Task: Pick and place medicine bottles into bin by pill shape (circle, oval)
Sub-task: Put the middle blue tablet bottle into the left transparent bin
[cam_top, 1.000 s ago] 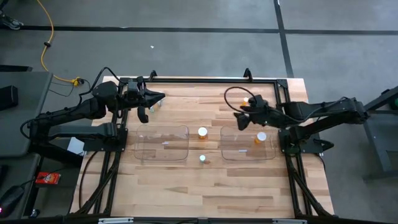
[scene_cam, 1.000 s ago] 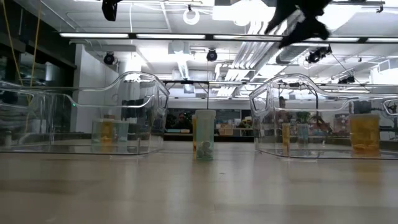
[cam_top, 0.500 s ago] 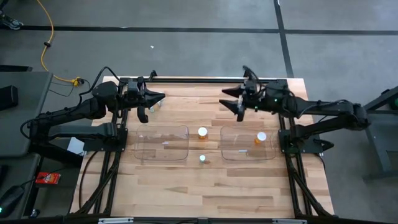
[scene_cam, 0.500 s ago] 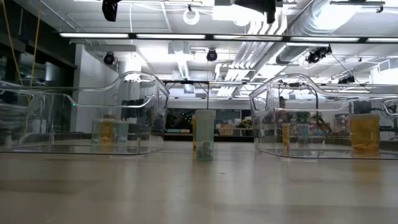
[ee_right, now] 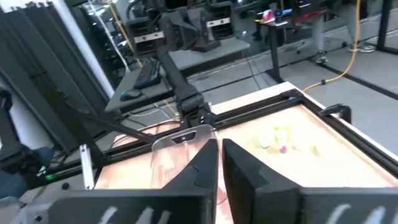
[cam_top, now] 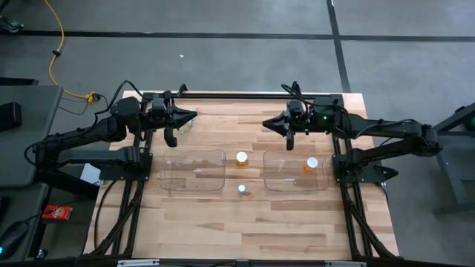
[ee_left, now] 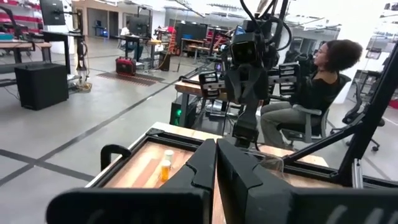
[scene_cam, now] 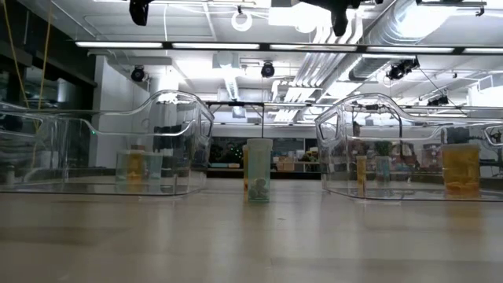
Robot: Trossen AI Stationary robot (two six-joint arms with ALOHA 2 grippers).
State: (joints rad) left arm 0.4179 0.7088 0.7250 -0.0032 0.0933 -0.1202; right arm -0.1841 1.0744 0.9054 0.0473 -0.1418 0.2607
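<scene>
Two clear bins stand mid-table: the left bin point(cam_top: 194, 170) and the right bin point(cam_top: 295, 172), which has an amber white-capped medicine bottle point(cam_top: 311, 164) standing in it. Another amber bottle point(cam_top: 242, 157) and a pale bottle point(cam_top: 242, 188) stand on the wood between the bins. More small bottles point(cam_top: 182, 127) stand at the far left. My left gripper point(cam_top: 194, 115) is raised near the far left corner, level and shut on nothing. My right gripper point(cam_top: 266, 124) is raised above the far side, beyond the right bin. It points toward the left arm, shut, with nothing between its fingers point(ee_right: 219, 155).
A black frame point(cam_top: 245, 95) runs around the wooden table. The near half of the table point(cam_top: 245, 230) is bare wood. In the left wrist view a person point(ee_left: 323, 81) sits beyond the table's right side. An amber bottle point(ee_left: 165, 169) stands near the far rail.
My right gripper has risen from over the right bin's far edge and gone toward the table's far edge. It has tipped from slanting down to about level, rolled, and shut its fingers on nothing. No bottle has moved.
</scene>
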